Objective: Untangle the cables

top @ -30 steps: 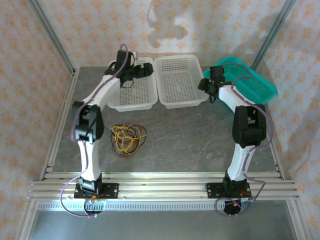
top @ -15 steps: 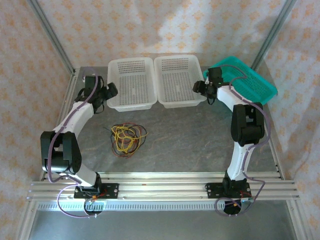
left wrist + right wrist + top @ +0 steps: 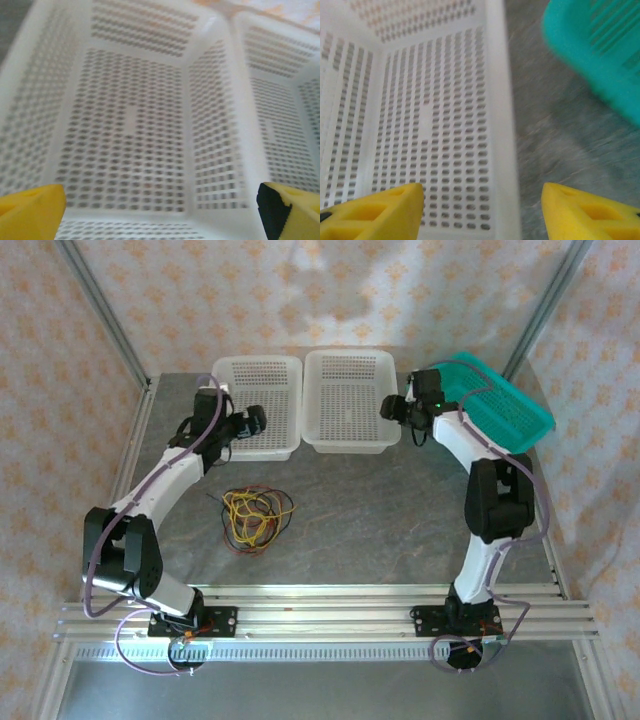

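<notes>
Both spread apart: left gripper (image 3: 256,421), right gripper (image 3: 389,407) at white basket rims (image 3: 302,400); cables (image 3: 256,517) on open table (image 3: 400,520).

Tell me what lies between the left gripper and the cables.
The left white basket's front edge. In the top view, the stretch from the left gripper down to the cables is the lower part of that basket, then bare grey table.
</notes>
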Controlling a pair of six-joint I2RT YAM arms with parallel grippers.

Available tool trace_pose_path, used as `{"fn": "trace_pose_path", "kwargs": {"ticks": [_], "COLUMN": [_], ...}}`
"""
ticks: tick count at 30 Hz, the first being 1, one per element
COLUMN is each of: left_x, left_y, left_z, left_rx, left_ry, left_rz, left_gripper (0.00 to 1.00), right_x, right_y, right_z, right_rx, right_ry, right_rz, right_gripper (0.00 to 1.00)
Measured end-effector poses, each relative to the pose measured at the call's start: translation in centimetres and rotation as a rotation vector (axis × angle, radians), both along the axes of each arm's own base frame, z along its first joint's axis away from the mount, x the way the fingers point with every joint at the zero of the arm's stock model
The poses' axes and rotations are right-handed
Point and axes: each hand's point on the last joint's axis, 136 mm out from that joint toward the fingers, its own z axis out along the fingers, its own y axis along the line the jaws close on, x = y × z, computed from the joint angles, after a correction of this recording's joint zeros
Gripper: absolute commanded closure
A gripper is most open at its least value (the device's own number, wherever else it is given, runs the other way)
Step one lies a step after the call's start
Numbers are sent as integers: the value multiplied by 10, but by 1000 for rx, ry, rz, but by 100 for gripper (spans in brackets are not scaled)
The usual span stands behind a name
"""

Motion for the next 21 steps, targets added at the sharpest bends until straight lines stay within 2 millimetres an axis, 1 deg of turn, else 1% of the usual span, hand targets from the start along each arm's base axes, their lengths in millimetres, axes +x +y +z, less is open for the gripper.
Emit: {"fn": "trace_pose_path", "kwargs": {"ticks": [2, 4, 5, 6, 8, 10, 12, 15, 21], "left_x": [6, 11, 14, 15, 17, 16, 13, 8, 1], "left_y": [-19, -35, -43, -52, -63, -74, -87, -103, -130], "left_z": [8, 10, 10, 7, 0, -9, -18, -23, -19], "left_rx": [-7, -16, -22, -26, -28, -26, -25, -32, -47], "left_ry": [-26, -41, -45, -41, -32, -13, 6, 19, 0], "left_rz": [-53, -88, -107, -127, -151, -174, -200, -242, -308], "left_gripper": [1, 1, 1, 1, 1, 1, 1, 1, 1], "right_x": [2, 5, 5, 5, 2, -1, -5, -12, -22], "right_y": [-21, -45, -59, -71, -93, -108, -117, -123, -124], "right_z": [16, 23, 23, 21, 17, 14, 9, 1, -12], "right_rx": [-36, -64, -80, -90, -109, -122, -133, -155, -216], "right_ry": [-40, -57, -55, -49, -26, -9, 11, 50, 111], "right_rz": [-65, -131, -168, -198, -251, -283, -299, -290, -240], "right_gripper": [37, 37, 36, 33, 28, 28, 27, 28, 28]}}
